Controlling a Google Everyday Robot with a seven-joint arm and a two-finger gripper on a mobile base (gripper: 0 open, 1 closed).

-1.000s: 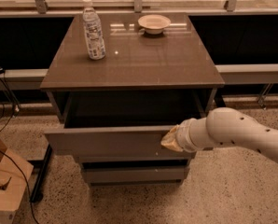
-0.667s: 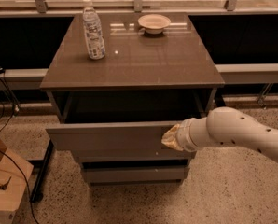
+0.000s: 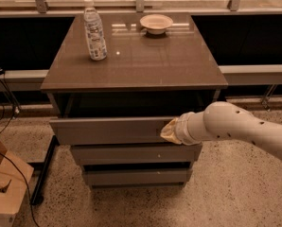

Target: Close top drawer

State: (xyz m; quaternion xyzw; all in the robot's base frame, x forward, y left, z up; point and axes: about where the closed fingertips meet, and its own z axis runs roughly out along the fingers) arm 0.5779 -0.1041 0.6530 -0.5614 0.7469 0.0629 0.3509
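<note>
The top drawer (image 3: 108,129) is a wide grey drawer under the brown cabinet top. It stands pulled out a short way, its flat front ahead of the two drawer fronts below. Its inside is in shadow. My gripper (image 3: 168,131) comes in from the right on a white arm (image 3: 240,129) and rests against the right part of the drawer front.
A water bottle (image 3: 94,30) and a white bowl (image 3: 156,23) stand on the cabinet top (image 3: 141,60). Two lower drawers (image 3: 131,153) sit below. A cardboard box (image 3: 4,193) and cables lie on the floor at the left. A railing and ledge run behind.
The drawer front has moved back toward the cabinet, and my gripper has moved with it against the front.
</note>
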